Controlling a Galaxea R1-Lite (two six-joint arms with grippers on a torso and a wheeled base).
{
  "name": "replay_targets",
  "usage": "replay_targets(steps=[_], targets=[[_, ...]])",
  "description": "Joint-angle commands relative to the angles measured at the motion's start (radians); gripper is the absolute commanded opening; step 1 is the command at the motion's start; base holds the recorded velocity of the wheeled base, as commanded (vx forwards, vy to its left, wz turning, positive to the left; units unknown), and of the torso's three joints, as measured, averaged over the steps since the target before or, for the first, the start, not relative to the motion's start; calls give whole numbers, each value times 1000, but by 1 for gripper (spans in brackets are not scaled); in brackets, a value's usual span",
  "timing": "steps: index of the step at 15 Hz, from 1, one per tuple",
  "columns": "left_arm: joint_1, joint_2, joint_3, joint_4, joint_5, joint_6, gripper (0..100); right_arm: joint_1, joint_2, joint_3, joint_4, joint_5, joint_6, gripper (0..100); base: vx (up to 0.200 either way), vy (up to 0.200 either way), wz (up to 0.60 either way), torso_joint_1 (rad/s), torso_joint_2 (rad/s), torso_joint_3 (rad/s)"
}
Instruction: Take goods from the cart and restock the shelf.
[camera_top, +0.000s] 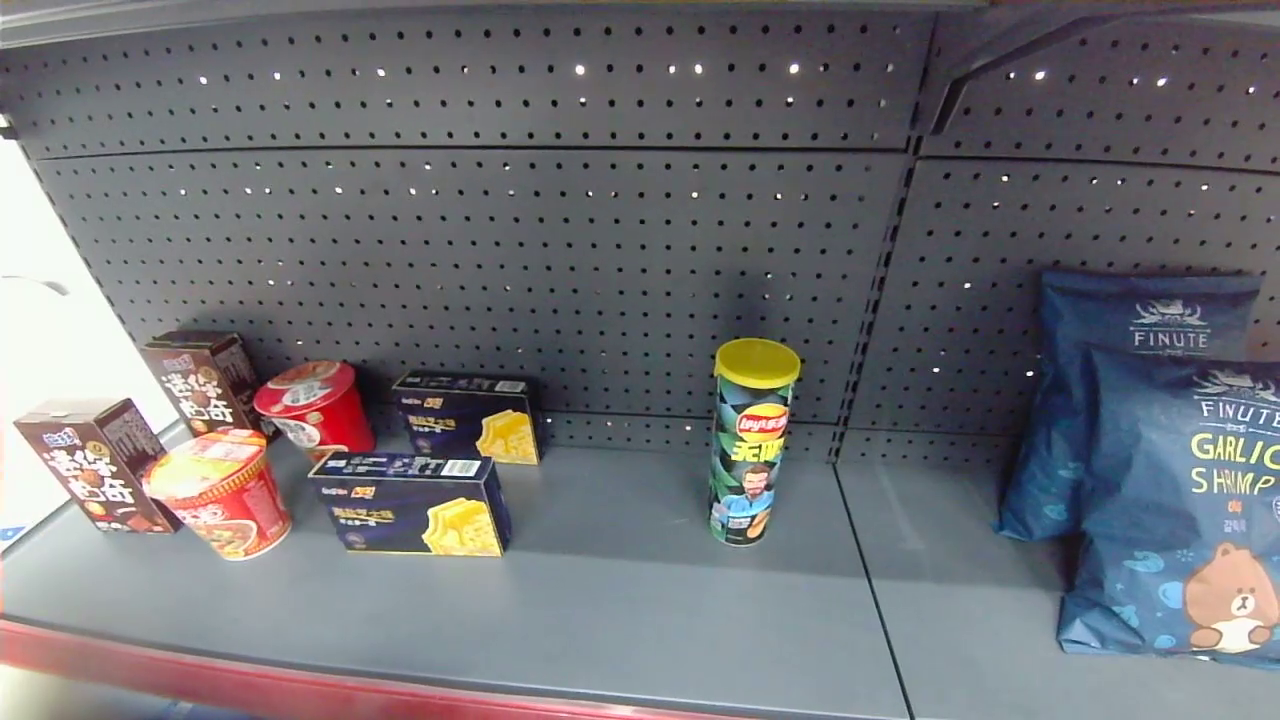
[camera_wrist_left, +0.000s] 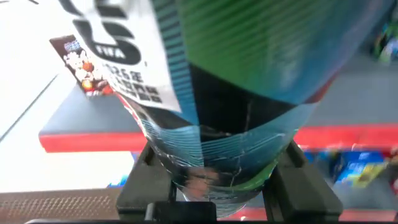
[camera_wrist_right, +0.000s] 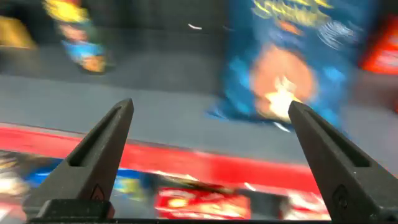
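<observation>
Your left tool (camera_wrist_left: 214, 180) is clamped on a green-and-blue tube (camera_wrist_left: 249, 74), with one black finger pressed to each side of its lower end. Beyond the tube lies the grey shelf (camera_wrist_left: 348, 93) with its red front lip.

Your right tool (camera_wrist_right: 210, 106) is spread wide and has nothing between its fingers. Past it a blue bear bag (camera_wrist_right: 286, 62) stands on the shelf deck. Some red and blue packs lie lower than the red lip, too smeared for you to identify.

In the head view, a yellow-lidded can (camera_top: 755, 440) stands upright just right of centre, well apart from everything else. At the right edge the bear bag leans in front of a second blue bag (camera_top: 1120, 390).

Left of centre, two navy boxes lie one behind the other, the front navy box (camera_top: 410, 500) and the rear navy box (camera_top: 470, 415). Further left sit the front red cup (camera_top: 220, 490) and the rear red cup (camera_top: 315, 405). At the far left, the front brown box (camera_top: 95, 460) and the rear brown box (camera_top: 205, 380) stand upright. A dark pegboard (camera_top: 480, 250) backs the whole row.
</observation>
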Motion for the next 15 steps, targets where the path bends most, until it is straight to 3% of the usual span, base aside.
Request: replay_targets(steps=[1,4,7,8,9,11,13,15], targets=[[1,-35,6,6,-2,17,0,166,309,-180,-7,133,41,100,0,0,0,0,0,0],[-12,-42,57,3,-8,16,0,313,374,-220,14,173,35,100,0,0,0,0,0,0],[-27,-52,109,-2,-8,3,0,394,621,-244,-154,203,30,100,0,0,0,0,0,0],[-29,-52,112,-2,-8,2,0,396,636,-244,-171,211,30,100,0,0,0,0,0,0],[-53,-59,114,-2,-7,-18,0,399,737,-232,-262,308,27,100,0,0,0,0,0,0],[-56,-88,112,1,-7,-35,0,399,851,-253,-320,344,27,100,0,0,0,0,0,0],[-56,-107,114,6,-7,-35,0,393,990,-267,-466,427,26,100,0,0,0,0,0,0],[-59,-107,109,6,-8,-34,0,393,1086,-286,-516,456,26,100,0,0,0,0,0,0]])
